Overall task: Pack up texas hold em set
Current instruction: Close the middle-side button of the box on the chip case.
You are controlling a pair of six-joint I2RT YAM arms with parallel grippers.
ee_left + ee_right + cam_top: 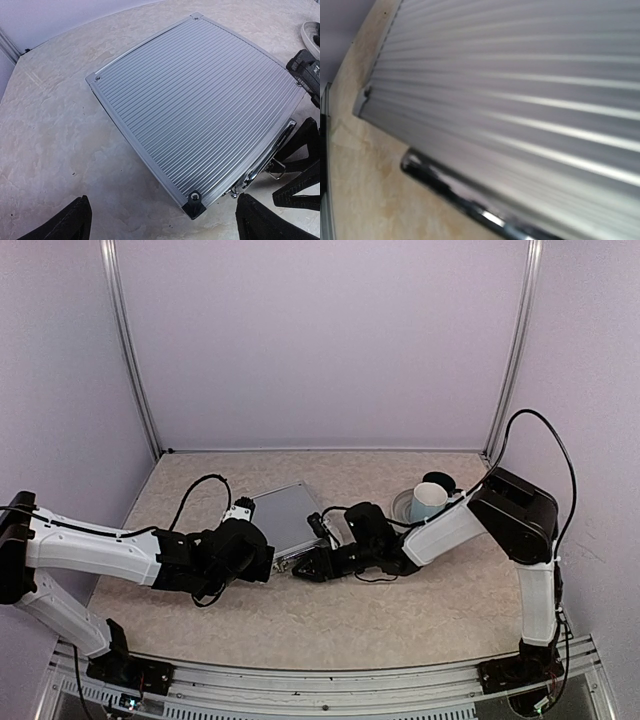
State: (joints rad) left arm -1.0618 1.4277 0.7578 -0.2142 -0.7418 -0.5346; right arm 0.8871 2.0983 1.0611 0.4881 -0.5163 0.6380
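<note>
The texas hold em set shows as a closed silver ribbed case [288, 518] lying flat on the table; its contents are hidden. In the left wrist view the case [200, 100] takes up the middle of the frame, and my left gripper [164, 212] stands wide open around its near black corner, touching nothing. My right gripper [303, 568] is at the case's front edge. Its two black fingers [302, 145] are spread beside the chrome latch [276, 171], apparently not gripping anything. The right wrist view is blurred and shows mostly the ribbed case [520, 75] and a chrome handle [450, 185].
A grey-blue cup [428, 502] lies on a round grey saucer [402, 506] at the back right, just behind the right arm. The saucer's rim [310, 32] peeks into the left wrist view. Walls and metal posts close in the table.
</note>
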